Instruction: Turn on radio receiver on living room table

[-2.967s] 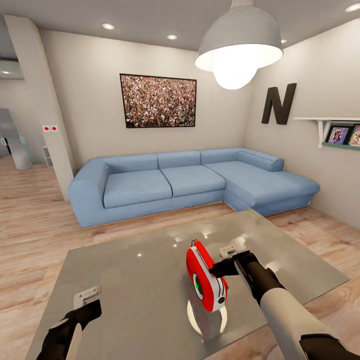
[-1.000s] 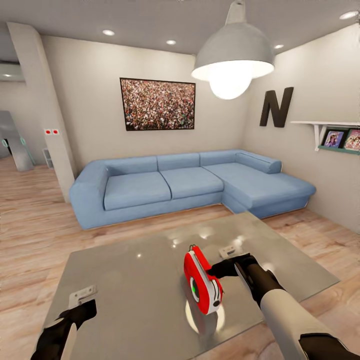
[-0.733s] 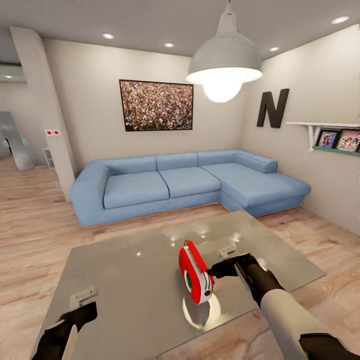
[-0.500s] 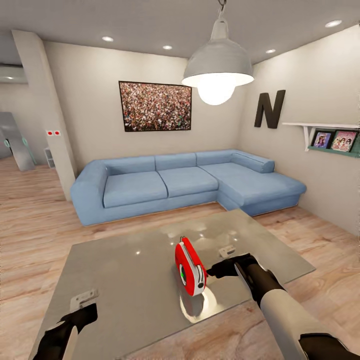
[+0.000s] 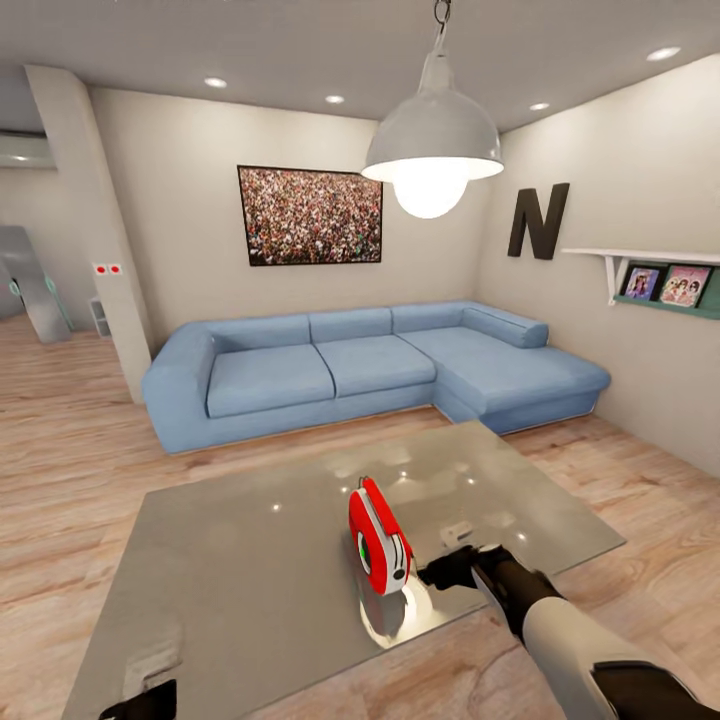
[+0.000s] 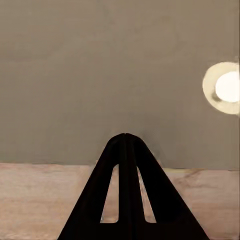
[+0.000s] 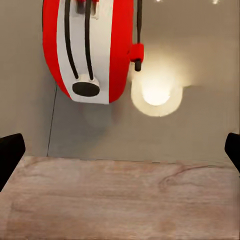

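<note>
The radio receiver (image 5: 379, 540) stands upright on edge near the front edge of the table (image 5: 250, 570), just beside the right gripper (image 5: 452, 572), fingers spread wide apart, while the left gripper (image 6: 125, 145) has its fingers pressed together.

Place: a home living room, rendered in simulation.
Seating: blue corner sofa (image 5: 370, 365) along the far wall, wrapping round to the right.
Walls: beige, with a framed crowd picture (image 5: 310, 215) above the sofa and a black letter N (image 5: 538, 221) on the right.
Light: white pendant lamp (image 5: 432, 150) glowing overhead.
Floor: light wood planks (image 5: 70, 470).
Near: low glossy grey table (image 5: 250, 590).
Right: wall shelf (image 5: 650, 272) with photos.
</note>
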Robot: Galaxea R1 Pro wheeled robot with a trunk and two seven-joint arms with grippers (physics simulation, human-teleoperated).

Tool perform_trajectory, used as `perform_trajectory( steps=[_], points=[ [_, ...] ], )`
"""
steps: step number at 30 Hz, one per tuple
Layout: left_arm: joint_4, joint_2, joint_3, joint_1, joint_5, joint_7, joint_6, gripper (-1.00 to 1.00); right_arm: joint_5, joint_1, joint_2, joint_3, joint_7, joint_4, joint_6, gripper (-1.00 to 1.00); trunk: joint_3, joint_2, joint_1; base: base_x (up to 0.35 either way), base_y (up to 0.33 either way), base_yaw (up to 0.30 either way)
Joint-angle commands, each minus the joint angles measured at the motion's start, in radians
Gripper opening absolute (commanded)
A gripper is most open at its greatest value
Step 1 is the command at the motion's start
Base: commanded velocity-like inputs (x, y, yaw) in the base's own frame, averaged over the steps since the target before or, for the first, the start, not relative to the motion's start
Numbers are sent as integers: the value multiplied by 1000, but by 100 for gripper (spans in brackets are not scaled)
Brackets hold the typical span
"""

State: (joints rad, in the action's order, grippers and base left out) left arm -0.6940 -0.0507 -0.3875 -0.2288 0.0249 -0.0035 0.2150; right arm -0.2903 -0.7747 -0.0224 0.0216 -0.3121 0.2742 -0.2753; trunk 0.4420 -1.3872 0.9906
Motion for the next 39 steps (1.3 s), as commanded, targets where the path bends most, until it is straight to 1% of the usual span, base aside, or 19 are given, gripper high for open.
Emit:
perform_trajectory(
  steps=[1,6,8,11,14,19,24,26,28,32,35,39],
  points=[
    [55,-7,0,0,0,0,-39,-100,0,0,1,0,11,-32,25,100,-3,7,-4,0,0,0],
    [333,-46,1,0,1,3,-229,-100,0,1,6,-1,78,-189,167,100,-19,42,-23,0,0,0],
    [420,-63,0,0,1,3,-295,-100,0,2,10,-2,107,-241,203,100,-25,56,-31,0,0,0],
    [520,-81,-2,0,1,5,-351,-100,1,5,24,-1,140,-287,224,100,-35,77,-42,0,0,0],
    [586,-86,-2,0,2,7,-368,-100,3,12,32,-1,151,-300,229,100,-44,98,-54,0,0,0],
    [644,-87,-2,2,3,10,-374,-100,3,69,37,-1,165,-306,231,100,-60,133,-73,0,0,0],
    [669,-109,-2,6,3,11,-396,-100,3,148,39,0,251,-306,233,100,-75,168,-92,0,0,0],
    [684,-113,-2,7,3,11,-407,-100,3,180,39,0,280,-307,247,100,-82,182,-100,0,0,0],
    [703,-113,-2,8,3,10,-411,-100,2,206,38,0,295,-313,271,100,-88,196,-107,0,0,0],
    [715,-113,3,8,18,10,-414,-100,1,224,36,1,303,-336,282,100,-100,224,-123,0,0,0],
    [717,-107,5,8,37,10,-416,-100,-1,227,33,4,303,-342,282,100,-100,224,-123,0,0,0],
    [716,-98,5,8,41,9,-416,-100,0,228,31,4,302,-344,283,100,-100,224,-123,0,0,0]
  ],
)
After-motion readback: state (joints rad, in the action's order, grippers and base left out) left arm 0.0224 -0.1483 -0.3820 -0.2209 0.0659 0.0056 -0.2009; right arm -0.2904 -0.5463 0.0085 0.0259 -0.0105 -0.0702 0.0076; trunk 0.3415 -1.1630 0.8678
